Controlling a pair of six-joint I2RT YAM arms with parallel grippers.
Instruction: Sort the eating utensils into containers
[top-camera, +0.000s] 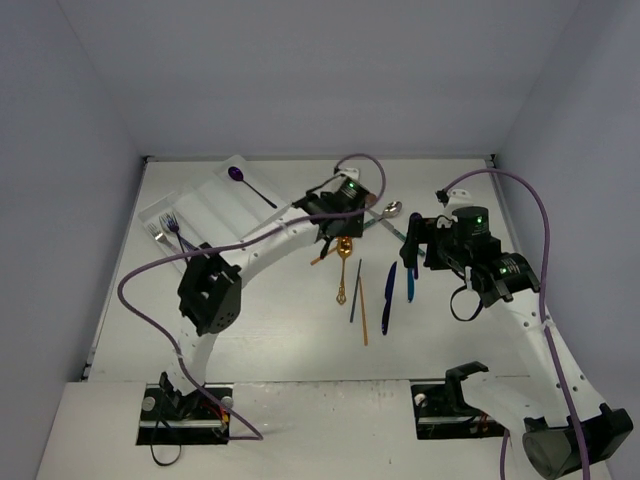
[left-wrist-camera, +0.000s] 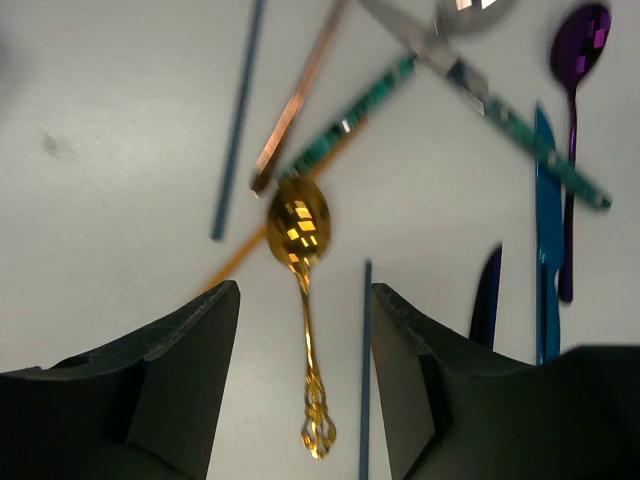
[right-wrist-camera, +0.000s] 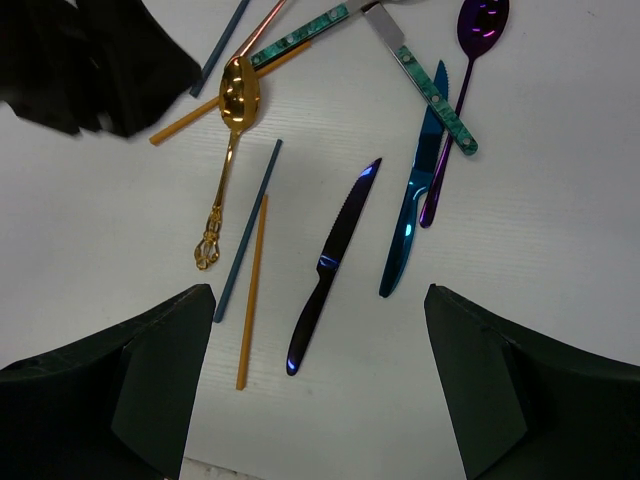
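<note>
A: Where is the left gripper (top-camera: 338, 222)?

B: It hangs over the heap of utensils (top-camera: 362, 285) in the middle of the table (top-camera: 270, 320). In its wrist view the jaws stand wide apart and hold nothing. The gold spoon (left-wrist-camera: 298, 230) lies on the table below the gap. That view is blurred, so I cannot tell how high the fingers (left-wrist-camera: 170, 370) are above it.

A: What is cut off there?

B: The copper spoon (left-wrist-camera: 300, 95) loses its bowl at the upper edge. The right finger covers the lower part of the dark knife (left-wrist-camera: 487, 295). An orange chopstick (left-wrist-camera: 235, 262) goes under the bowl of the gold spoon and is only a smear.

A: And the right gripper (right-wrist-camera: 318, 295)?

B: It is also spread wide and empty. It is above the dark knife and the blue knife (right-wrist-camera: 412, 210), which lie side by side. The purple spoon (right-wrist-camera: 470, 60) lies just beside the blue knife. The left arm (right-wrist-camera: 90, 60) is a black shape in the upper left corner.

A: Is something in the tray (top-camera: 205, 200)?

B: Yes, a violet spoon (top-camera: 245, 183) at its far end and two forks (top-camera: 172, 228) at its left end. The tray is white on a white table, so the dividers are hard to see and I cannot tell which compartments hold them. The left arm crosses the near edge of the tray and hides a part of it.
</note>
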